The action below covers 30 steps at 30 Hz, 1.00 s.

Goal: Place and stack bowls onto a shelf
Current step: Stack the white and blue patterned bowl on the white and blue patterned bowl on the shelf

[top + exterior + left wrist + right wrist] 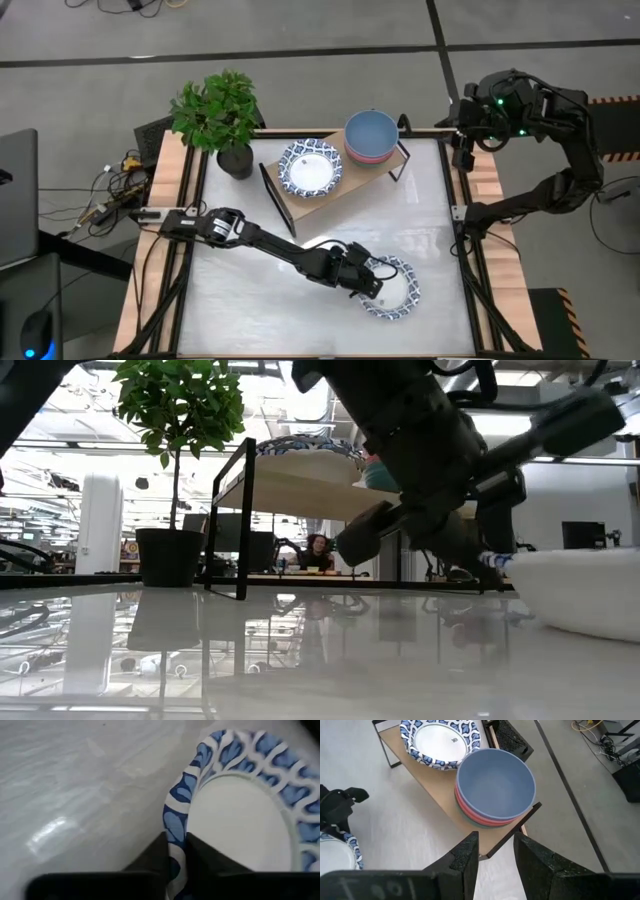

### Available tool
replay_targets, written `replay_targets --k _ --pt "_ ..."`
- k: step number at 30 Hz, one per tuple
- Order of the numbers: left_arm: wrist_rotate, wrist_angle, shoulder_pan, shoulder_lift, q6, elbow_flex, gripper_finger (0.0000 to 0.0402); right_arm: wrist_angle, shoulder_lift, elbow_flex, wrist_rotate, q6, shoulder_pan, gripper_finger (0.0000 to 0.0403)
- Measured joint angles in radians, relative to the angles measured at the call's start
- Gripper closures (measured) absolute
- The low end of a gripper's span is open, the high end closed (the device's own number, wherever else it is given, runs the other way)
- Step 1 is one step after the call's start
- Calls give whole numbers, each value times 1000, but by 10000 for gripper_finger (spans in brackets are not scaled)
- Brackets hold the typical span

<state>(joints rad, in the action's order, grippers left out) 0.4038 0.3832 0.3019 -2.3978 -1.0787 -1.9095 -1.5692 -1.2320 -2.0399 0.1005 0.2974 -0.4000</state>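
Observation:
A white bowl with a blue patterned rim [402, 290] sits on the tabletop near the front right; it also shows in the low view [585, 588]. My left gripper [372, 277] is shut on its left rim. The light-wood shelf [300, 208] stands at the table's far middle. On it rest another blue-rimmed white bowl [310, 167] and a stack with a blue bowl [372, 132] on top of a pink-red one [470, 810]. My right gripper [496, 851] is open and empty, high above the shelf's right end. My left gripper holds the bowl's rim [176, 822] on the side toward the table's left. One finger [205, 857] is inside the bowl and one [152, 857] outside. The fingers come low from the table's left, slanting down. The bowl's bottom rests on the table [600, 622].
A potted plant [220, 115] stands at the table's far left corner beside the shelf's left end frame [277, 200]. Wooden rails [170, 220] line the table's left and right sides. Bare tabletop lies in front of the shelf [250, 300].

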Motion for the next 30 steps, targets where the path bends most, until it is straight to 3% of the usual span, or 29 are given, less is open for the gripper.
replay_targets --k 2,9,12,18,22,30 --pt "-1 -7 1 7 -25 0 388 0 0 0 0 1 0 253" --pt "11 3 1 55 -3 -67 400 1 0 0 0 19 0 253" --pt "43 84 -2 71 50 -174 401 1 0 0 0 19 0 253" --pt "142 413 -12 79 140 -450 401 1 2 0 0 22 0 253" --pt "222 399 -20 219 139 -350 401 0 4 0 3 26 0 253" --pt "520 661 -32 417 65 -338 401 -1 32 0 6 26 0 253"
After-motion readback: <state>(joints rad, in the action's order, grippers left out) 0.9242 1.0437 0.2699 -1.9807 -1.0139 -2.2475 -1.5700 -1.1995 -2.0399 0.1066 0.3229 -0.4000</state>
